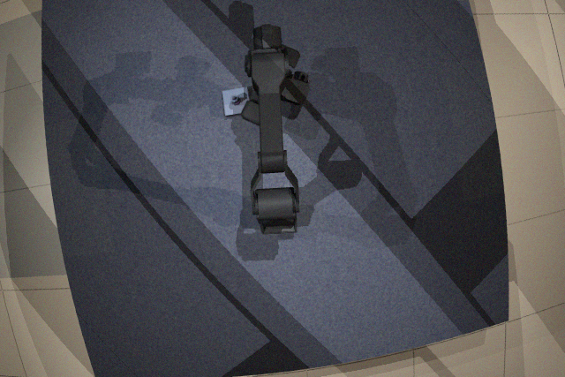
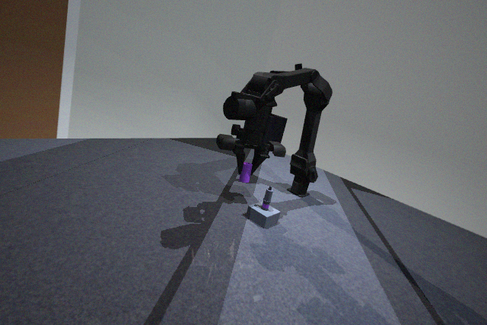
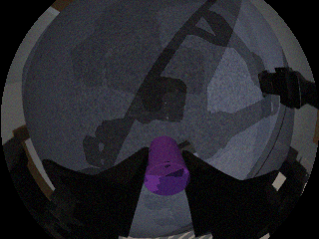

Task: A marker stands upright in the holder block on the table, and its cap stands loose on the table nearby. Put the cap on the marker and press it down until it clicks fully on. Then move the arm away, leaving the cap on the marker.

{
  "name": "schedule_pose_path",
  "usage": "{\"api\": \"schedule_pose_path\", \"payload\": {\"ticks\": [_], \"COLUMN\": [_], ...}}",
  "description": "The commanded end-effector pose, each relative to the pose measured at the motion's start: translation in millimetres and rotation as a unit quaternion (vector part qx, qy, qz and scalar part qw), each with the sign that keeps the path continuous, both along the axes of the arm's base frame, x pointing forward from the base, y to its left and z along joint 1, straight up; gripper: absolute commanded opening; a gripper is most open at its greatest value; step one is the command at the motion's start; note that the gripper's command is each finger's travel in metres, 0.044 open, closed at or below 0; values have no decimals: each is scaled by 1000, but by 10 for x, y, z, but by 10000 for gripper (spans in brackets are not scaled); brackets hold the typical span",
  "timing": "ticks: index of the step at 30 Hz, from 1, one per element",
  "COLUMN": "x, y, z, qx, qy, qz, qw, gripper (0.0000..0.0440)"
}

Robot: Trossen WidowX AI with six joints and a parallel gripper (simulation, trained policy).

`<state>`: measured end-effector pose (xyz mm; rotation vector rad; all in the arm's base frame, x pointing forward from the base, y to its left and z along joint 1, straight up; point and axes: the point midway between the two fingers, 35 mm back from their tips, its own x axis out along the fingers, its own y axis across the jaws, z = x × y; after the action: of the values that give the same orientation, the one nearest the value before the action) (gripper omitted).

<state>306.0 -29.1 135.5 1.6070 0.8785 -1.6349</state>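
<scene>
Purple cylindrical cap point(image 2: 246, 172) point(image 3: 166, 166) gripped in black tapered tool point(image 2: 248, 167) point(image 3: 164, 153)

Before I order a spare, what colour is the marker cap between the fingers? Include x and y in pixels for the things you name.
Purple; the marker cap point(image 2: 246, 173) point(image 3: 166, 166) shows best in the wrist view.

A brown panel point(image 2: 31, 49) borders a grey wall point(image 2: 236, 30).

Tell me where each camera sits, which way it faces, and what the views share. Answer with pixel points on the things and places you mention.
Top: high above the table, facing down; it shows the arm point(image 1: 270, 122) point(image 2: 310, 129) from above, covering the jaws, beside the block point(image 1: 229, 109) point(image 2: 262, 217).
Exterior: off to one side, low, looking across the table to a wall; it shows the whole arm, the jaws, the cap point(image 2: 246, 173) point(image 3: 166, 164) and the marker point(image 2: 268, 196).
Wrist: on the arm near the jaws, looking past them at the table; both dark fingers flank the cap.
Shared: exterior and wrist both show the cap between the jaws.
</scene>
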Motion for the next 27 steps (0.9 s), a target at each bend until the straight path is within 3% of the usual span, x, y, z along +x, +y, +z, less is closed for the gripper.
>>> {"api": "schedule_pose_path", "payload": {"ticks": [1, 16, 27], "x": [37, 27, -8], "y": [141, 698, 886], "z": [132, 397, 382], "qx": [4, 14, 14], "qy": [-12, -13, 5], "qz": [1, 14, 16], "qw": [1000, 1000, 1000], "gripper": [53, 29, 9]}}
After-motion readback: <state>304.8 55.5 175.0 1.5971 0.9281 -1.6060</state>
